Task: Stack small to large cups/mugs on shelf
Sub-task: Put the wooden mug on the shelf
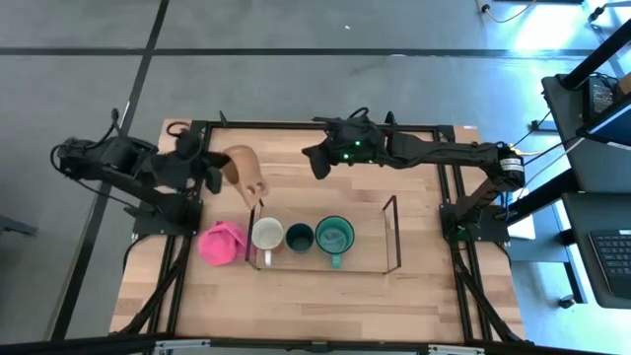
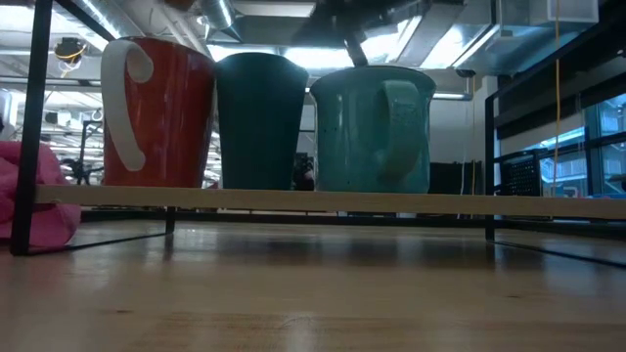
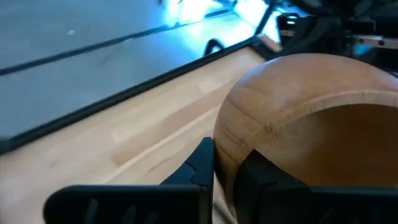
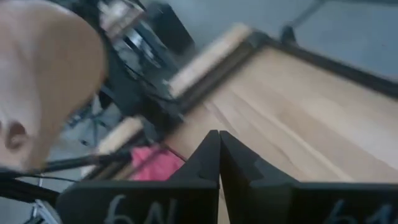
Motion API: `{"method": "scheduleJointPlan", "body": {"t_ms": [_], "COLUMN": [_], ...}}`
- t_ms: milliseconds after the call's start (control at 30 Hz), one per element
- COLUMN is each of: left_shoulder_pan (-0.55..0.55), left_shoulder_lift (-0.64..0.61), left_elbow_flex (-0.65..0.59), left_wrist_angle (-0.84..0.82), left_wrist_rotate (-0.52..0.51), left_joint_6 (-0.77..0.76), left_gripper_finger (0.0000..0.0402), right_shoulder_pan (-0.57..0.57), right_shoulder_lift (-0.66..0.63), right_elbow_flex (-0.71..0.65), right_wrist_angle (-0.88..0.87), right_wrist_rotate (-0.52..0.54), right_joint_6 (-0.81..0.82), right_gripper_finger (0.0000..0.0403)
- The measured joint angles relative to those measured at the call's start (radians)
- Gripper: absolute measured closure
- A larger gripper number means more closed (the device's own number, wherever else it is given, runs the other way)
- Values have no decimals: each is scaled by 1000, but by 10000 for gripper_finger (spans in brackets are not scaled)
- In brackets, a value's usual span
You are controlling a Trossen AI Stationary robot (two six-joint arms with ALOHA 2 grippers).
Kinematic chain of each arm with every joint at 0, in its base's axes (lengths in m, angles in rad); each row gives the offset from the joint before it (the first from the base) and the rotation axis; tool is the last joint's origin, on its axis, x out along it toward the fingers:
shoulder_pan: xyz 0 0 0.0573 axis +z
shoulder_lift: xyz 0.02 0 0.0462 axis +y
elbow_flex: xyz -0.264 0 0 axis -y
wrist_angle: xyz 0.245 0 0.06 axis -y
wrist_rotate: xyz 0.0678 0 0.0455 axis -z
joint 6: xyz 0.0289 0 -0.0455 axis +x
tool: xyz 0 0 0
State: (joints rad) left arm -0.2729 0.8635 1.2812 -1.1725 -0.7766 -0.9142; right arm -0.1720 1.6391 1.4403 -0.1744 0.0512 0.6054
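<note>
Wooden cup (image 1: 242, 166) hangs above the table's back left, our left gripper (image 1: 210, 174) pinching its rim; the right gripper (image 1: 317, 163) is moving, shut and empty. We should lower it level onto the shelf (image 1: 391, 235), beside the teal mug (image 1: 334, 236).

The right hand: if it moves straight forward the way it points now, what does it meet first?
Probably the tan wooden long-handled cup, held by the left hand. The right hand, shut and empty, points leftward across bare table toward it. Height is unclear, so it might pass above.
</note>
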Motion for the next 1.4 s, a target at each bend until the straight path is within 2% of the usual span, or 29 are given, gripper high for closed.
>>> {"method": "scheduleJointPlan", "body": {"t_ms": [67, 167, 300, 400, 567, 700, 867, 1067, 1200, 1400], "left_shoulder_pan": [53, 134, 228, 310, 482, 622, 754, 841, 886, 902], "left_shoulder_lift": [24, 81, 144, 181, 259, 346, 464, 608, 735, 904], "left_elbow_flex": [0, 0, -17, -42, -48, -48, -40, 57, 174, 338], "left_wrist_angle": [76, 98, 125, 242, 373, 385, 377, 368, 314, 233], "left_wrist_rotate": [42, 126, 223, 323, 500, 681, 820, 863, 915, 920], "left_joint_6": [95, 172, 272, 390, 547, 647, 747, 840, 901, 960], "left_gripper_finger": [379, 379, 379, 379, 379, 379, 379, 375, 376, 378], "right_shoulder_pan": [10, 37, 91, 117, 129, 136, 138, 113, 53, -25], "right_shoulder_lift": [-15, -39, -85, -122, -158, -165, -164, -164, -164, -164], "right_elbow_flex": [1, 17, 56, 79, 84, 84, 83, 83, 83, 83], "right_wrist_angle": [23, 28, 28, 25, -34, -155, -243, -378, -516, -610], "right_wrist_rotate": [1, 25, 185, 244, 269, 356, 371, 474, 464, 379], "right_joint_6": [-25, -82, -188, -243, -225, -159, -74, 114, 227, 280], "right_gripper_finger": [397, 397, 397, 397, 397, 397, 397, 397, 397, 397]}}
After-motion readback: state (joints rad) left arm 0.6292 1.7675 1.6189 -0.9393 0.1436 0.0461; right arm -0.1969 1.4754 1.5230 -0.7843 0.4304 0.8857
